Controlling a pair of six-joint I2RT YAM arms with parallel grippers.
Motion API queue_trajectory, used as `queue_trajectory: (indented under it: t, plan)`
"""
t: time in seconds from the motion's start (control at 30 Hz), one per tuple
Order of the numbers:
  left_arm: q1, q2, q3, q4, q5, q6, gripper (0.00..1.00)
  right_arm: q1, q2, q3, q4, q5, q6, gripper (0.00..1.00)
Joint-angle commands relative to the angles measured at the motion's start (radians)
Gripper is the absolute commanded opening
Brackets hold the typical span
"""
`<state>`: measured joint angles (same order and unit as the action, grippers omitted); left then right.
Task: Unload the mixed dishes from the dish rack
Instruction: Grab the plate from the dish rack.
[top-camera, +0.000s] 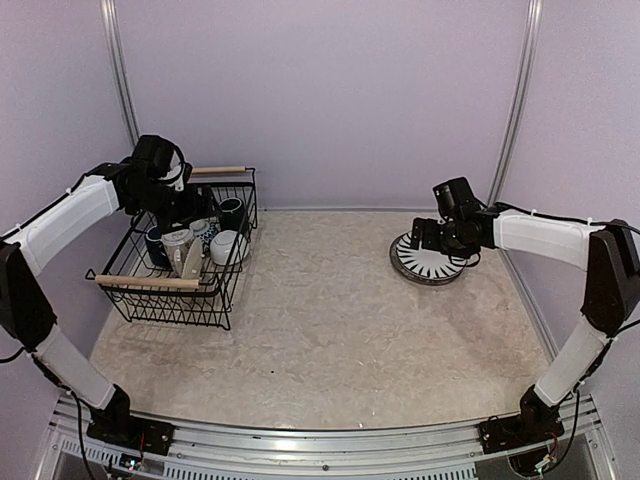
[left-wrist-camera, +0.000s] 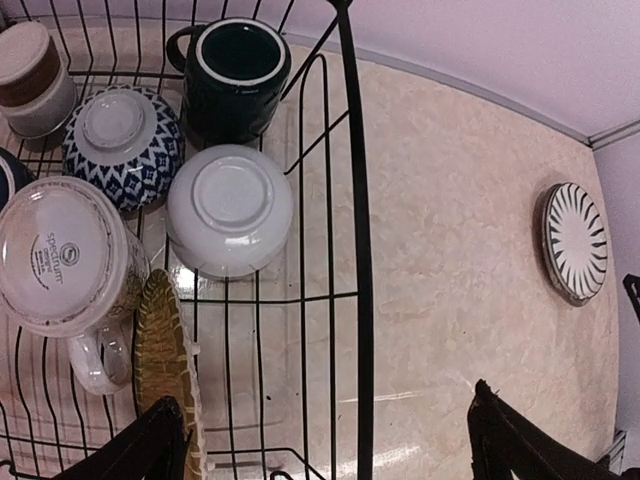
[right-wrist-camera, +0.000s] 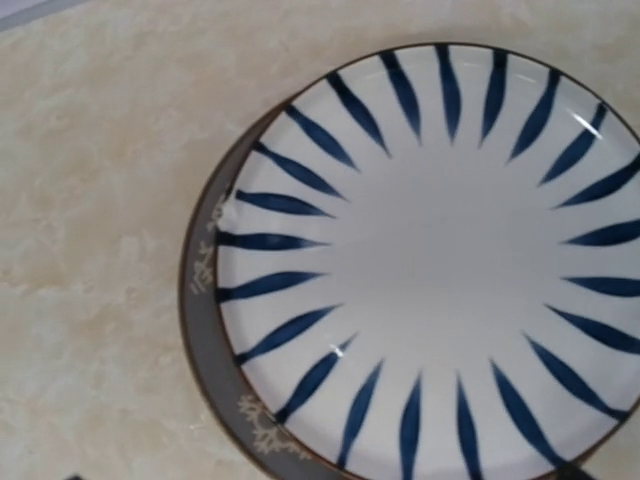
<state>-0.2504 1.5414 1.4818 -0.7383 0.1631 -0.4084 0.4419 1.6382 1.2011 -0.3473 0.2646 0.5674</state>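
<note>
Left gripper (left-wrist-camera: 320, 440) spread over dish rack (top-camera: 150, 283) | right gripper (top-camera: 432, 238) spread above striped plate (right-wrist-camera: 440, 270)

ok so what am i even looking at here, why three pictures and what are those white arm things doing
Those are two robot arms bolted to the near edge of a table, each ending in a two-finger gripper. The wide picture comes from a fixed camera above and behind them; the other two come from cameras on each wrist.

The left gripper hangs open over a black wire dish rack that holds mugs, upturned bowls and a yellowish plate standing on edge. It holds nothing.

The right gripper hovers open just above a striped plate, which lies on top of a grey plate on the table. It holds nothing either.
</note>
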Motion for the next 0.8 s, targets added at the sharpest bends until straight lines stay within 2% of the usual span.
queue_trajectory:
  t: [0.0, 0.17, 0.3, 0.4, 0.5, 0.77]
  plan:
    - [-0.036, -0.012, -0.031, -0.081, -0.197, 0.055, 0.93, -0.005, 0.038, 0.043, -0.02, -0.024, 0.011, 1.0]
    - [-0.055, 0.066, -0.01, -0.156, -0.301, 0.069, 0.87, 0.006, 0.089, 0.116, -0.031, -0.04, 0.006, 1.0]
    - [-0.054, 0.08, -0.022, -0.147, -0.286, 0.075, 0.84, 0.02, 0.093, 0.099, 0.018, -0.066, 0.018, 1.0]
    - [-0.053, 0.115, -0.004, -0.177, -0.282, 0.08, 0.77, 0.025, 0.086, 0.059, 0.096, -0.092, 0.005, 1.0]
    - [-0.033, 0.138, 0.01, -0.187, -0.243, 0.08, 0.66, 0.031, 0.092, 0.046, 0.151, -0.092, -0.019, 1.0]
    - [0.013, 0.163, 0.012, -0.185, -0.181, 0.086, 0.39, 0.122, 0.141, 0.108, 0.224, -0.047, -0.123, 1.0]
